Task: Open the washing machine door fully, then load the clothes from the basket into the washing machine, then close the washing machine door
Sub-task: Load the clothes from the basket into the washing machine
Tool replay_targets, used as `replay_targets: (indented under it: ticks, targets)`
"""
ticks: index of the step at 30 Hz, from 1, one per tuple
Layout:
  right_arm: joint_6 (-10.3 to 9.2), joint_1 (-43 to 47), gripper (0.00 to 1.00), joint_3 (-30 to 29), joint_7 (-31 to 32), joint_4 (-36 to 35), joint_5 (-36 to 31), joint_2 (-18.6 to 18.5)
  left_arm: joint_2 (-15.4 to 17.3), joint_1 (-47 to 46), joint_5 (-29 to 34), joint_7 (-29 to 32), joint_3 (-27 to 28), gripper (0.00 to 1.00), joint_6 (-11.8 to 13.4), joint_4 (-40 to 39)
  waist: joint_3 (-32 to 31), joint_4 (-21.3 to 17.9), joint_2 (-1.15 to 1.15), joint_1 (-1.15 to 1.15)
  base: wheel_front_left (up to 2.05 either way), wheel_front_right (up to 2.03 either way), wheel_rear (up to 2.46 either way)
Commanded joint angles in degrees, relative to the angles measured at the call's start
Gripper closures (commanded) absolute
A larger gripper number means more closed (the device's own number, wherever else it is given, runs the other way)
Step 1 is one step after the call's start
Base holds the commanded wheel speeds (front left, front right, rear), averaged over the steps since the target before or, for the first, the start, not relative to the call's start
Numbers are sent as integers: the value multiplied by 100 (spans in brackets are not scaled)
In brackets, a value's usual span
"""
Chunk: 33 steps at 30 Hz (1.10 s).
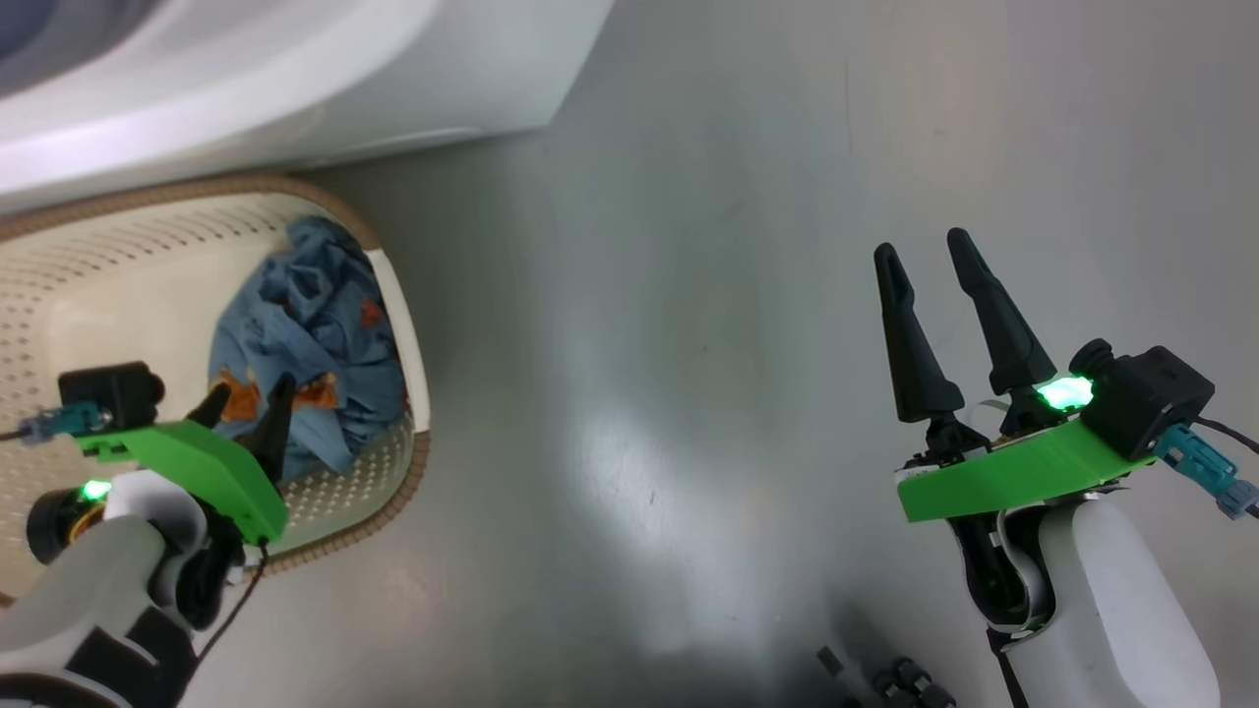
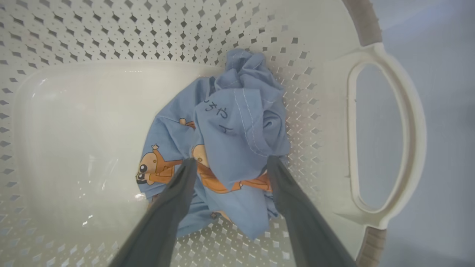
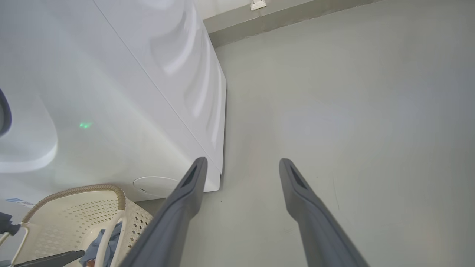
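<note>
Head view: the left tool (image 1: 254,385) is inside the basket (image 1: 418,393), its 2 dark tapered fingers spread, tips at a crumpled heap of clothes (image 1: 315,324) that lies against the basket's right end. The basket is cream plastic with a brown woven-look rim and stands on the smooth grey floor (image 1: 689,295), just beside the glossy white washing machine (image 1: 295,79). The right tool (image 1: 923,244) hovers over bare floor, well apart, fingers spread and holding nothing.

Left wrist view: the fingers straddle the light blue cloth, pinching nothing; whether they touch it I cannot tell. White stitching runs along a seam, an orange-brown cartoon figure is printed on the fabric, and dark handwritten-style characters are too creased to read. Diamond-shaped holes pierce the basket walls; an oval handle opens at the right.

Right wrist view: a round cover plate (image 3: 156,185) sits low on the washer's front. A small blue label (image 3: 15,200) is unreadable.
</note>
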Motion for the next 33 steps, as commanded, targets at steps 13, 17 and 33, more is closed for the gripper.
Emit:
replay_targets:
  ticks: [13, 17, 33]
  targets:
    - [9, -1, 0, 180, -27, -221, -177, 48, 546, -495, -1158, 172, -952, 0, -9, -628, 500, -91, 0, 0, 0, 0, 0]
    - [9, -16, 0, 206, -27, -261, -188, 49, 576, -641, -1409, 187, -1234, 0, -9, -755, 577, -112, 0, 0, 0, 0, 0]
    - [9, -26, 0, 167, -27, -260, -238, 46, 512, -844, -1992, -207, -1816, 100, -9, -564, 392, -14, 0, 0, 0, 0, 0]
